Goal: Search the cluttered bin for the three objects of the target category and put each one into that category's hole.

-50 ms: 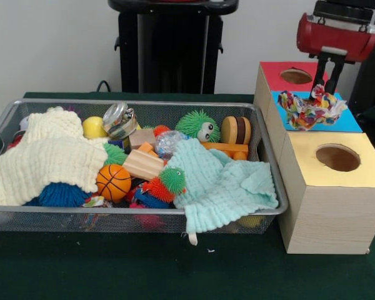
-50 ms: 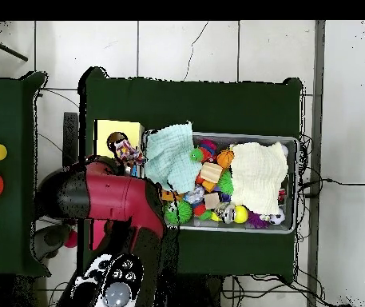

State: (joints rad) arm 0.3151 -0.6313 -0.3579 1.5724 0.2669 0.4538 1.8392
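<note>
Currently the deposit step is in hand: the pincer [image 1: 325, 80] pinches the multicoloured knotted rope toy [image 1: 310, 107] in the air above the wooden box sections, not yet over the blue-topped one's hole. Next, judged: release so the toy drops in, then return to the wire mesh bin [image 1: 137, 215].

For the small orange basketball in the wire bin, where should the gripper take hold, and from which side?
Grip the small orange basketball across its upper half, coming straight down from above. It is round, so any opposing pair of points would probably hold, but its sides are crowded: the cream knitted cloth presses in on one side, a pale wooden block on the other, and the wire mesh bin wall blocks a level approach.
</note>
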